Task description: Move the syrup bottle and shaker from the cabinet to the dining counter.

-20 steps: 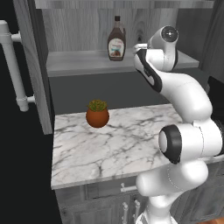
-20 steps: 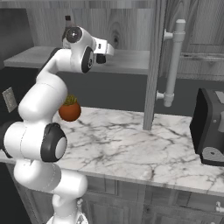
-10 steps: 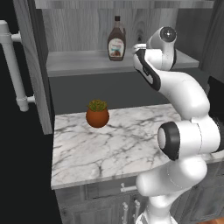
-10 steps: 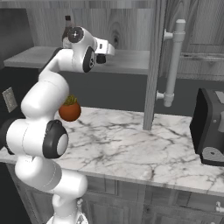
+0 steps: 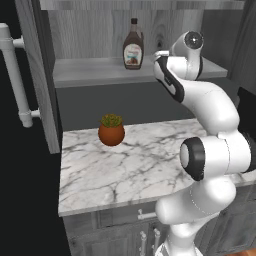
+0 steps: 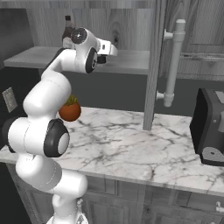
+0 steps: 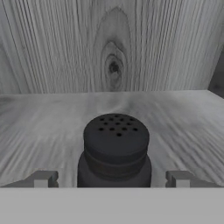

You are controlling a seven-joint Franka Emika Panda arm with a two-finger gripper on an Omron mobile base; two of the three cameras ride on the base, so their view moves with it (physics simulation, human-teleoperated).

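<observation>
The cabinet (image 5: 95,75) shelf was bare grey wood. Syrup bottle (image 5: 133,45) stood upper centre of the left base view. Shaker (image 7: 115,151) sat low centre in the hand view, between the wide-apart gripper (image 7: 115,179) fingers, apart from both.

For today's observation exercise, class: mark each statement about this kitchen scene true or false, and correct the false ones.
1. The shaker stands upright on the cabinet shelf, between the tool's fingertips. True.
2. The tool is shut tight on the shaker. False: its fingertips stand wide apart, clear of the shaker on both sides.
3. The syrup bottle lies on its side on the marble worktop. False: it stands upright on the cabinet shelf.
4. An orange plant pot sits on the marble worktop. True.
5. The shaker's top has small holes. True.
</observation>
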